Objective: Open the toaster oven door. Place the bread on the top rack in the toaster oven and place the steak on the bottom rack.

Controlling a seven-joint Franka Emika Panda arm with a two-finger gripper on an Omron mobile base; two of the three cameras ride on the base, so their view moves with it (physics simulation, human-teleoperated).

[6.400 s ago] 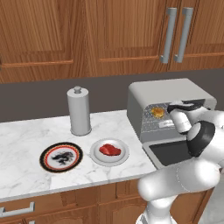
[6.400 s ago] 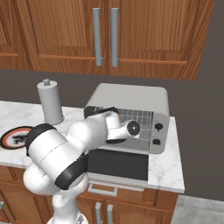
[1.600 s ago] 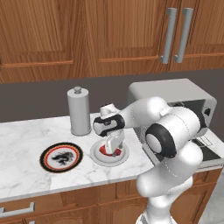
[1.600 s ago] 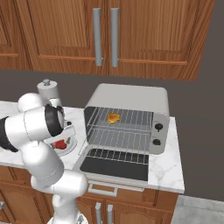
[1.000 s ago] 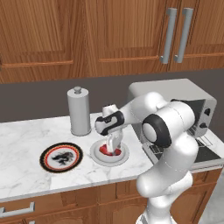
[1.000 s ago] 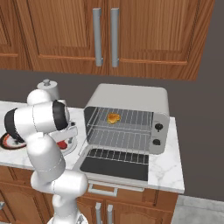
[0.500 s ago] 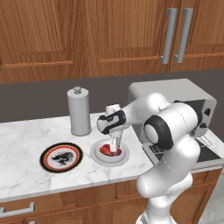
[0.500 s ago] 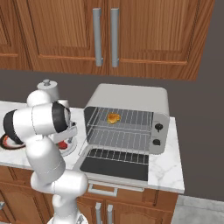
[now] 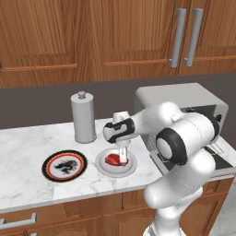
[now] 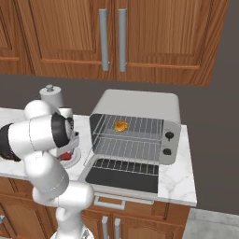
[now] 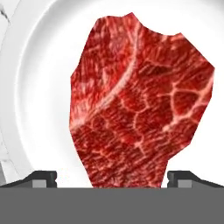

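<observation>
The steak (image 11: 140, 109), a flat red piece, lies on a white plate (image 11: 43, 57), and my gripper (image 11: 112, 178) hangs open just above it, one fingertip (image 11: 43, 176) on each side. From the left base view the gripper (image 9: 122, 155) points down onto the steak (image 9: 111, 160). The toaster oven (image 10: 140, 109) stands to the right with its door (image 10: 122, 178) folded down flat. The bread (image 10: 121, 125) rests on the top rack (image 10: 140, 129). The bottom rack (image 10: 126, 148) is bare.
A grey cylindrical canister (image 9: 83, 117) stands just behind the steak's plate (image 9: 131, 167). A dark patterned plate (image 9: 64, 165) lies to its left. Wooden cabinets hang above the marble counter (image 9: 27, 143), and the open door overhangs the counter's front.
The gripper has sunk a little closer to the steak and its jaws have spread slightly wider. Bread, oven and plates stay where they were.
</observation>
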